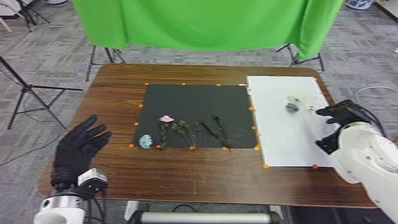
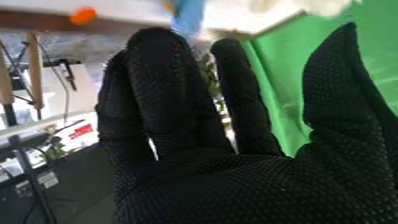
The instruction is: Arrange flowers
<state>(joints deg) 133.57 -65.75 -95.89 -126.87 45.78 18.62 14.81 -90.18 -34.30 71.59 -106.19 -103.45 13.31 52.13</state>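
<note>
In the head view my right hand (image 1: 345, 114) is at the right edge of the white board (image 1: 289, 145), beside pale flowers (image 1: 309, 103) and a grey-green bloom (image 1: 291, 107) lying there. The right wrist view has my right hand (image 2: 240, 185) with its fingers extended and thumb apart, holding nothing. On the black mat (image 1: 191, 100) lie a pink flower (image 1: 166, 119), a light blue flower (image 1: 146, 141), a leafy green stem (image 1: 183, 129) and dark stems (image 1: 213, 131). My left hand (image 1: 80, 145), fingers straight, is over the table's left side, apart from the mat.
Small orange markers (image 1: 266, 166) line the mat and the board. The brown wooden table (image 1: 178, 175) extends in front of them. Behind it hangs a green cloth (image 1: 204, 25) on stands, and a black tripod (image 1: 27, 86) stands on the left.
</note>
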